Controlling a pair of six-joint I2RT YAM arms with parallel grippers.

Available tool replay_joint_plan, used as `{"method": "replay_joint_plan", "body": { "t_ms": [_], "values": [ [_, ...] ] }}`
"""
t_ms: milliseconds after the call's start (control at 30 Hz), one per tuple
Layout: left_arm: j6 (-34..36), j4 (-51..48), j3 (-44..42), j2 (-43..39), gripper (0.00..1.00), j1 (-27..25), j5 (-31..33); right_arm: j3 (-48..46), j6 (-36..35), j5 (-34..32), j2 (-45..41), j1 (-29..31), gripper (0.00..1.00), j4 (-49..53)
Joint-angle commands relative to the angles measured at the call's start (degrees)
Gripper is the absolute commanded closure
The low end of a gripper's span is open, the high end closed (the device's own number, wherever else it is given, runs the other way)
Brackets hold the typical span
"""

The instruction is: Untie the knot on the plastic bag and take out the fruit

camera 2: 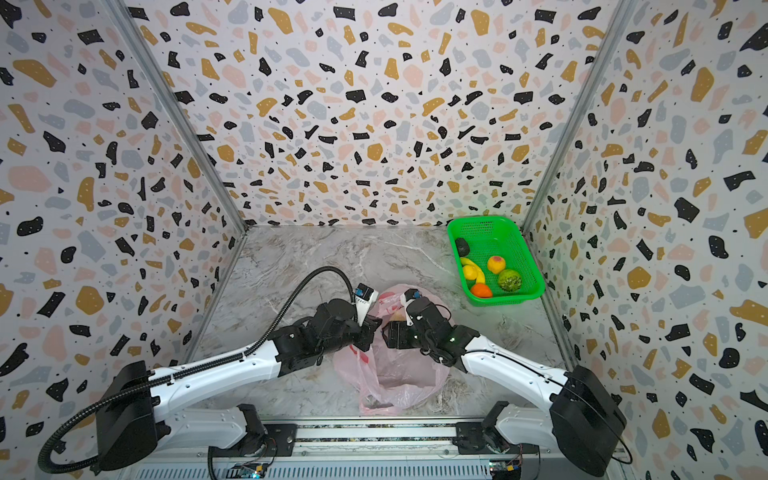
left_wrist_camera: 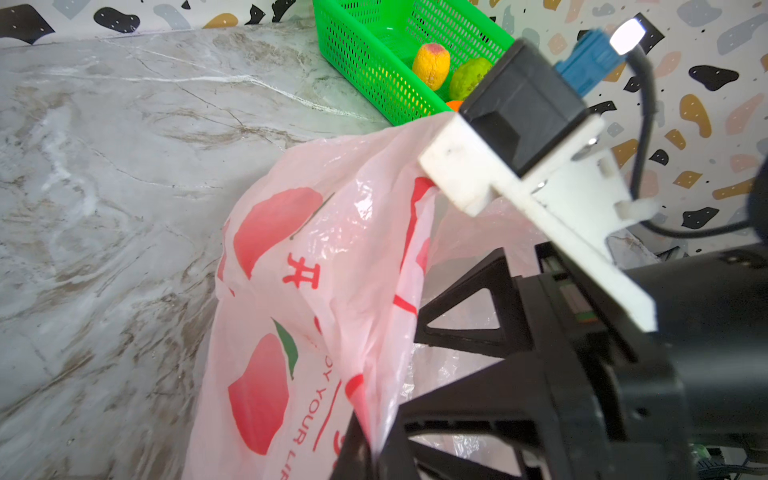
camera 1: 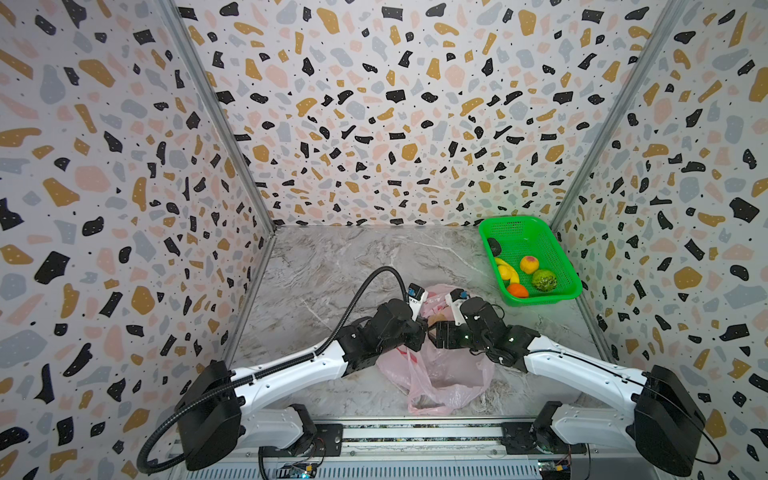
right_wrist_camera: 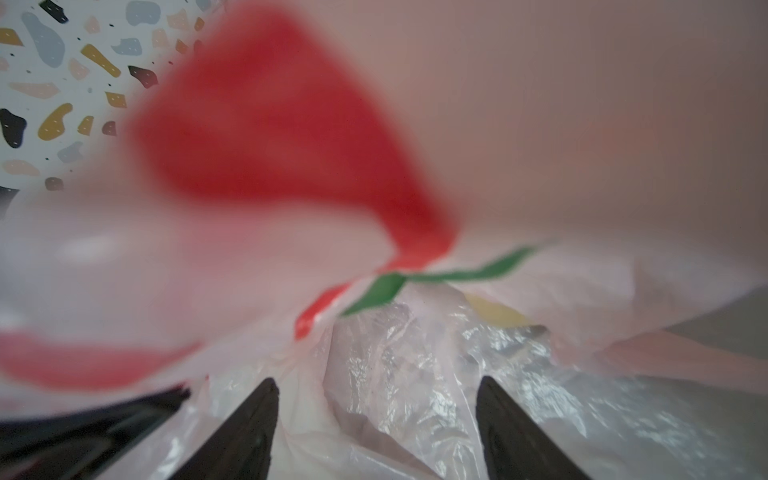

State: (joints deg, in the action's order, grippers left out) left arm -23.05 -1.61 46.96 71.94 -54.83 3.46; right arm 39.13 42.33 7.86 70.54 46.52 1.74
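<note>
One pale fruit (camera 1: 436, 319) seems to remain in the plastic bag (camera 1: 444, 374), just ahead of your right hand (right_wrist_camera: 376, 380), jaws apart inside the mouth; left hand (camera 1: 420, 332) is clamped on the rim film; it's thin, slippery, tear-prone, so grab the light lump itself.

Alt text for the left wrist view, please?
The plastic bag, pink with red prints, is pinched in the shut jaws of the left gripper. Behind it, a green basket holding fruit sits on the marble table.
</note>
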Motion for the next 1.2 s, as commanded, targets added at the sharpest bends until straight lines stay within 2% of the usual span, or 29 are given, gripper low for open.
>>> {"method": "replay_joint_plan", "body": {
  "t_ms": [0, 100, 267, 533, 967, 1167],
  "values": [
    [0.0, 4.22, -0.03, -1.04, 1.0, -0.2, -1.37, -2.82, -0.16, 0.28, 2.44, -0.03, 0.24, -13.43],
    [0.13, 4.6, -0.07, -0.32, 1.0, -0.19, -3.2, -3.59, 0.3, -1.27, 4.37, -0.2, 0.24, -20.63],
    [0.63, 4.73, -1.22, -0.57, 1.0, -0.28, -4.34, -4.71, -0.05, -7.52, 4.81, -1.59, 0.18, -25.22],
    [1.08, 4.31, -3.84, -1.63, 1.0, -0.34, -4.98, -0.78, 0.12, -13.75, 9.45, -3.31, 0.1, -16.18],
    [0.94, 5.71, -5.46, -2.2, 1.0, -0.34, -4.69, 4.61, -0.87, -10.63, 18.14, -4.16, 0.09, -12.11],
    [1.16, 5.38, -6.33, -2.86, 1.0, -0.33, -3.92, 6.09, -1.53, -9.15, 19.59, -1.42, 0.09, -10.73]
  ]
}}
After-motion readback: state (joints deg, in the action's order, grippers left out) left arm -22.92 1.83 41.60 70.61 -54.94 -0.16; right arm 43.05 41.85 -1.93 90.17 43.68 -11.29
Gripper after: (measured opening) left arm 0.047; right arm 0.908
